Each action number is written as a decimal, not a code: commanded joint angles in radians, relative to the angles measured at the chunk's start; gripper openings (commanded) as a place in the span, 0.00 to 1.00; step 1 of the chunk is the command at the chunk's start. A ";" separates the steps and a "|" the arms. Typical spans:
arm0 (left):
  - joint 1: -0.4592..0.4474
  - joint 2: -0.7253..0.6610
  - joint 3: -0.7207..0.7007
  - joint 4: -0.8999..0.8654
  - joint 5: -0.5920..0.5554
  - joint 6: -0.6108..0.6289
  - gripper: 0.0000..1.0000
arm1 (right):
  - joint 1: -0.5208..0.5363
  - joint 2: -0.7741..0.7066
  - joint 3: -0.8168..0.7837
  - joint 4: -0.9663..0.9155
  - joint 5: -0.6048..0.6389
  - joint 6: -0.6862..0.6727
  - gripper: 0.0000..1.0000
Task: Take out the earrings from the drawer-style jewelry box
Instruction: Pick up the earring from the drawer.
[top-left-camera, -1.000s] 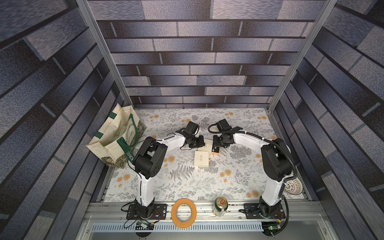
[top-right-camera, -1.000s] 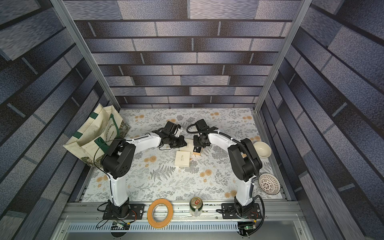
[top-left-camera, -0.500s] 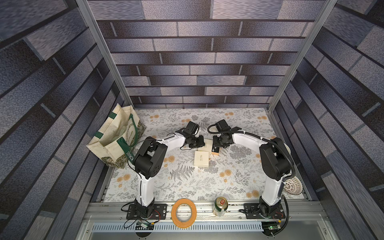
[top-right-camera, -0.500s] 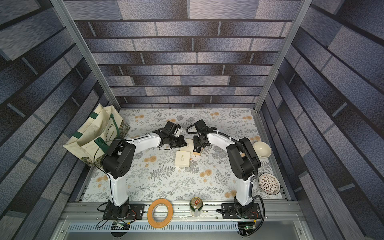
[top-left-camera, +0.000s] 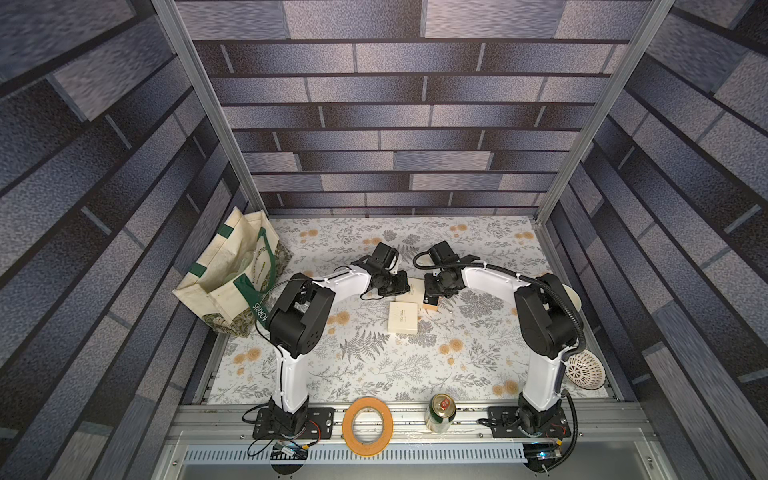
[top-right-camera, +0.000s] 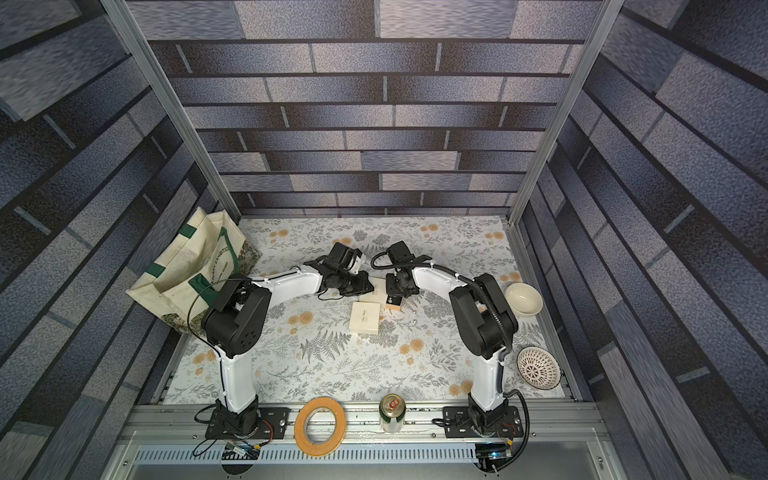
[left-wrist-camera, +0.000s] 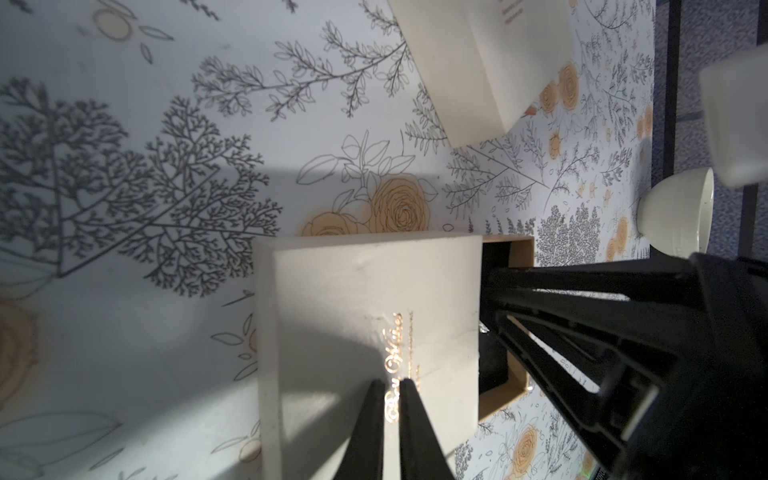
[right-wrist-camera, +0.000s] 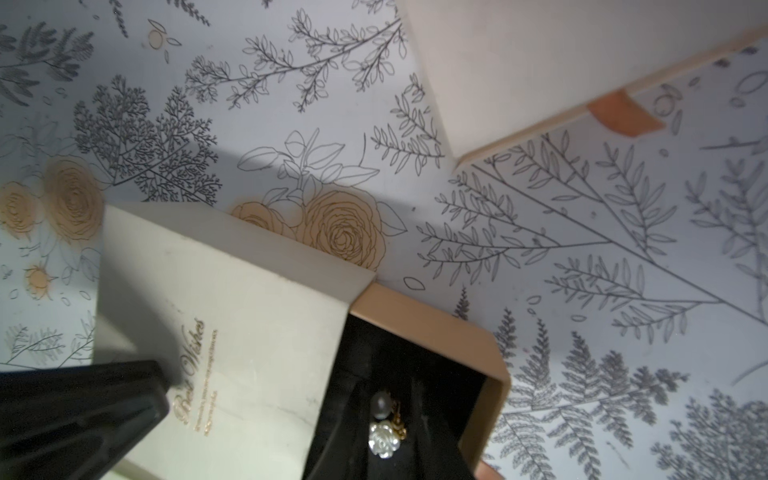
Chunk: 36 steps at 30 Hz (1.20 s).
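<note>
In both top views two cream boxes are counted: nearer box (top-left-camera: 402, 317) closed, farther box (top-left-camera: 411, 289) with drawer (top-left-camera: 431, 306) drawn out.
Left wrist: left gripper (left-wrist-camera: 388, 384) fingers nearly together, pressed on the farther box, lettered "Best Wishes"; right gripper (left-wrist-camera: 484, 303) tips in drawer, hold undeterminable.
Right wrist: earrings (right-wrist-camera: 384, 428), pearl bead and white rose, lie in black-lined drawer.

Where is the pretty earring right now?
In the right wrist view, the earring sits in the open black-lined drawer, pulled out of the cream box.
</note>
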<state>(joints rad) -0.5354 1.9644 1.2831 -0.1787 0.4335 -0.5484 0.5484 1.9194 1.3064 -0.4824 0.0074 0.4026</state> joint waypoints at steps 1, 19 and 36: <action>-0.003 0.051 -0.028 -0.142 -0.059 0.031 0.12 | 0.009 0.018 0.025 -0.005 0.026 -0.006 0.21; -0.001 0.050 -0.034 -0.138 -0.059 0.031 0.12 | 0.019 0.025 0.022 0.008 0.031 -0.006 0.19; -0.001 0.047 -0.036 -0.138 -0.060 0.031 0.12 | 0.021 0.018 0.025 0.003 0.034 -0.010 0.13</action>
<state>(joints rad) -0.5354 1.9644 1.2831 -0.1787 0.4335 -0.5457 0.5591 1.9285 1.3067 -0.4702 0.0265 0.4015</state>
